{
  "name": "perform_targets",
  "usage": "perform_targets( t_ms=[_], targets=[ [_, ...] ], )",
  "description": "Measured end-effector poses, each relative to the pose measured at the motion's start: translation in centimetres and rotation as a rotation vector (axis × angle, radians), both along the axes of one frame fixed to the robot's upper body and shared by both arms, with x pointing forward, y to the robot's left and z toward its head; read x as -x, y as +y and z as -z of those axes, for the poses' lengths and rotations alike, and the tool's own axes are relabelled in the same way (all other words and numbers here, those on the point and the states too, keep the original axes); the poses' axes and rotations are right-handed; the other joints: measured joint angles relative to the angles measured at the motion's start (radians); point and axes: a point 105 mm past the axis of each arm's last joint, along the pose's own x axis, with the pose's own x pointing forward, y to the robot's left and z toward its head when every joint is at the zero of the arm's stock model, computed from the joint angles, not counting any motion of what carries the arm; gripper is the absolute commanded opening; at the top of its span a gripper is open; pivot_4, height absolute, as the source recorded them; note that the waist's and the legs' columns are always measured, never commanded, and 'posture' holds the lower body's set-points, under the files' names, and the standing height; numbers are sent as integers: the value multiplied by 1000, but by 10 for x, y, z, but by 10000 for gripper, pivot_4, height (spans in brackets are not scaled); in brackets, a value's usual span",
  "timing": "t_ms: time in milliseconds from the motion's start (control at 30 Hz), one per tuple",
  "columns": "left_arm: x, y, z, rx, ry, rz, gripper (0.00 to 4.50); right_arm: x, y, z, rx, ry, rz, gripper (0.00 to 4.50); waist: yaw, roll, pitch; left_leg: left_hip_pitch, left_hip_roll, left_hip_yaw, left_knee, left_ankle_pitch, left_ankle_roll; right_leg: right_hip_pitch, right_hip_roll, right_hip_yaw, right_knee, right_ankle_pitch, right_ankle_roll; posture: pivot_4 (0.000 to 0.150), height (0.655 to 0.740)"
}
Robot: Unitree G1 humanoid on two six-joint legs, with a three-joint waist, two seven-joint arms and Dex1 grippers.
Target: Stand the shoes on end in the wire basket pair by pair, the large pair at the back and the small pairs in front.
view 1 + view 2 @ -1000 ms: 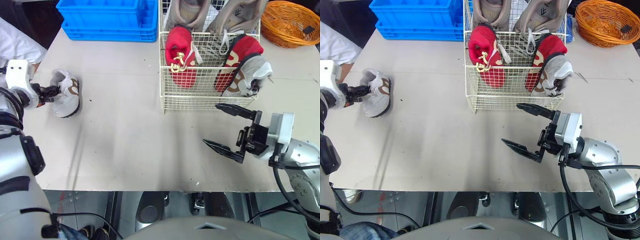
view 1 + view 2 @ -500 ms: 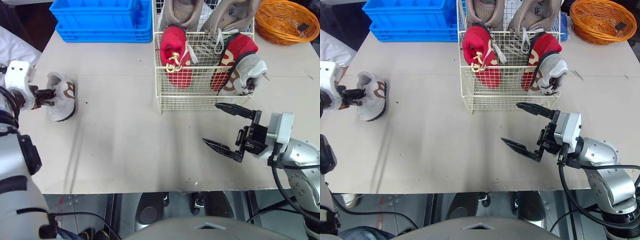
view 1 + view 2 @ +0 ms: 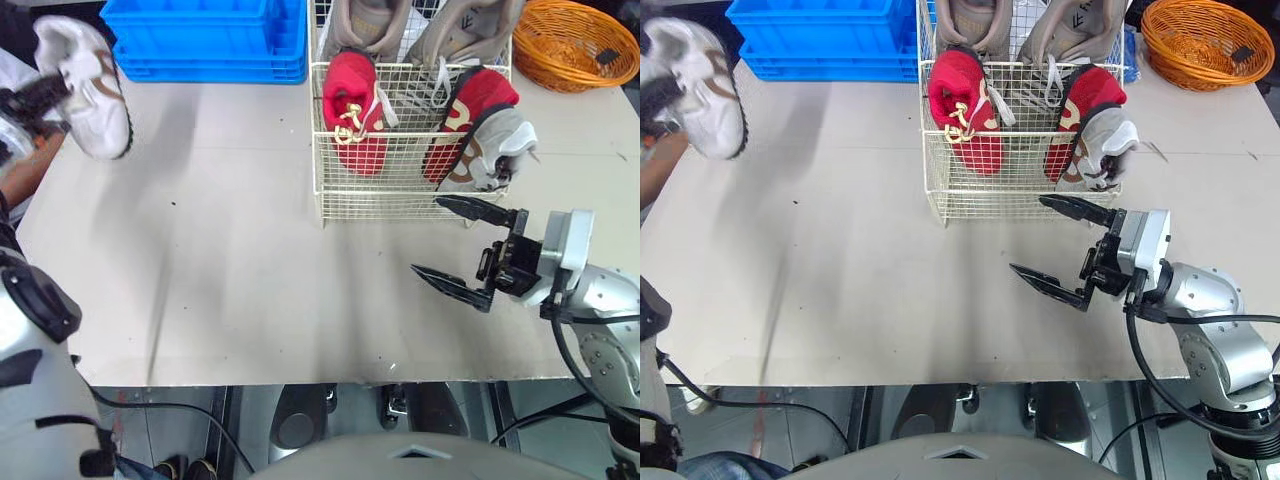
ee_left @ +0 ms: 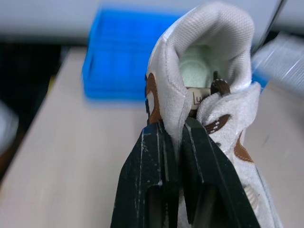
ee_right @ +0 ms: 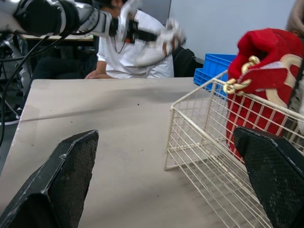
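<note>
A white shoe with brown trim [image 3: 88, 85] hangs in the air over the table's far left corner. My left gripper [image 3: 45, 92] is shut on its side edge by the tongue, and the left wrist view shows the black fingers [image 4: 156, 156] pinching that edge [image 4: 209, 71]. The wire basket [image 3: 400, 195] holds two large grey shoes [image 3: 360, 20] at the back, a red pair [image 3: 352, 110] in front, and one grey-white shoe [image 3: 492, 150] at its front right. My right gripper [image 3: 426, 236] stands open just in front of the basket's right corner, with nothing between its fingers.
A blue crate [image 3: 210, 40] sits at the back left and an orange woven basket [image 3: 580, 40] at the back right. A person in a white shirt [image 5: 137, 61] sits beyond the table's left end, with an arm [image 3: 25, 170] at that edge.
My left gripper has lifted the white shoe off the table and carried it up and toward the back. The right gripper has stayed open in nearly the same spot.
</note>
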Motion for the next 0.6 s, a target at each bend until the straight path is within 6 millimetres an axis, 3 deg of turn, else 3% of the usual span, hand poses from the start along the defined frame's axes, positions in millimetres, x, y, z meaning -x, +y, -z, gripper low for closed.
perform_targets(
  t_ms=[67,133,267,367,400,433,467,600],
  targets=[
    [2,-19,-5,-1,-79,68,248,-1,-1,-4,-7,-10,-3,45000,1,0,0,0,0,-1,0,0,0,1,0,-1,0,0,0,1500,6860],
    [6,-51,-12,23,-183,149,248,-1,-2,-7,-6,-20,-9,45000,8,0,0,0,0,-4,2,0,0,3,0,-4,-1,0,0,1500,6860],
    [30,-118,-35,52,-382,263,248,-4,-5,-5,-10,-7,-10,45000,10,0,0,1,-1,-7,4,0,0,8,0,-6,-3,0,0,1500,6860],
    [42,-145,-48,93,-466,305,248,-6,-6,-6,-9,-8,-9,45000,13,1,0,5,-1,-9,4,0,0,12,0,-7,-3,0,0,1500,6860],
    [48,-167,-52,121,-504,333,248,-6,-7,-7,-9,-14,-7,45000,16,1,0,5,-1,-10,4,0,0,14,0,-8,-3,0,0,1500,6860],
    [49,-171,-53,122,-509,338,248,-6,-7,-8,-10,-14,-7,45000,17,1,0,5,-1,-10,4,0,0,14,1,-8,-3,0,0,1500,6860],
    [53,-196,-51,157,-523,373,248,-7,-8,-9,-16,-16,1,45000,22,1,-1,5,-1,-10,4,0,0,14,0,-8,-4,0,0,1500,6860],
    [53,-238,-36,185,-495,405,248,-9,-13,-15,-47,-24,34,45000,29,2,-1,5,-1,-11,4,0,0,15,1,-8,-4,0,0,1500,6860]
  ],
)
